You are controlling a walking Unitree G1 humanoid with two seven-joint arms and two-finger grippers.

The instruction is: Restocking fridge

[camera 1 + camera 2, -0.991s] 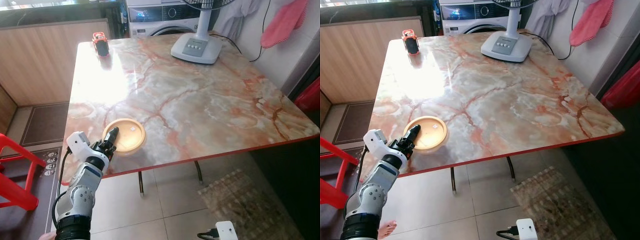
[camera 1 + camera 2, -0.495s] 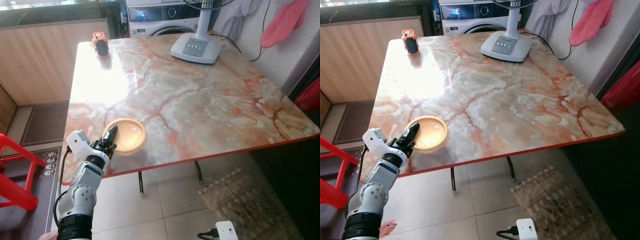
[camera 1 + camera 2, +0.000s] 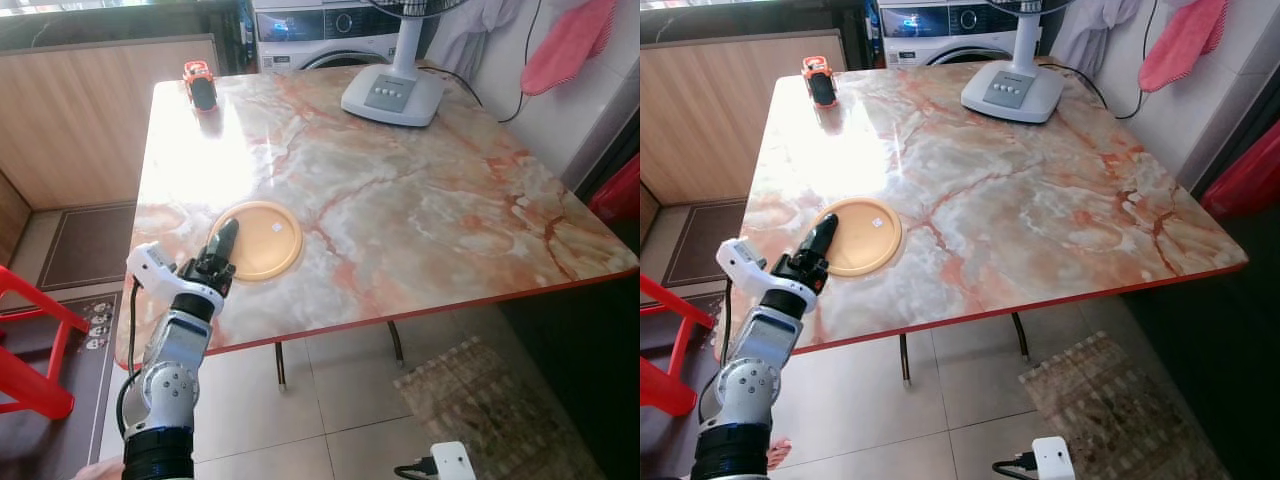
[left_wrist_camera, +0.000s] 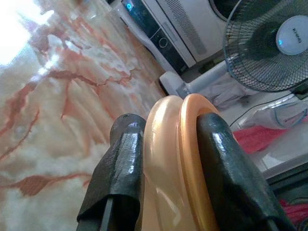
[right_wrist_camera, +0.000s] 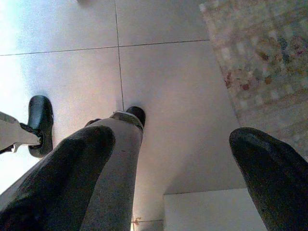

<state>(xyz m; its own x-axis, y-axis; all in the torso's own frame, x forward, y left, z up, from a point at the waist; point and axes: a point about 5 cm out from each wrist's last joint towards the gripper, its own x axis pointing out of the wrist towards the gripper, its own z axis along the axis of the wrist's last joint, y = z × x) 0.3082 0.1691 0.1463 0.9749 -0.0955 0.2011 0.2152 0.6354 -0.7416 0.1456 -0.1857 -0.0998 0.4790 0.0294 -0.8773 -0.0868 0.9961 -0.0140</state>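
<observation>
Where the marble table [image 3: 400,200] meets its near left edge, the left gripper [image 3: 222,248] has its two black fingers [image 4: 126,163] clamped on the rim of a round orange plastic lid [image 3: 262,240], one finger on each side of the rim.

Lid: held up off the tabletop near the left front corner, with a small pale label at its centre.

Right gripper [image 5: 173,159]: hangs low beside the robot, pointing at the tiled floor [image 5: 163,72]; its fingers stand wide apart with nothing between them. A patterned rug [image 5: 260,57] lies at one side of the floor.

Table, far end: white fan base [image 3: 393,97] at the far right corner; small red-and-black toy car [image 3: 199,84] at the far left corner.

Beyond the table: washing machine [image 3: 320,40]. Left of the robot: red plastic stool [image 3: 30,340].
</observation>
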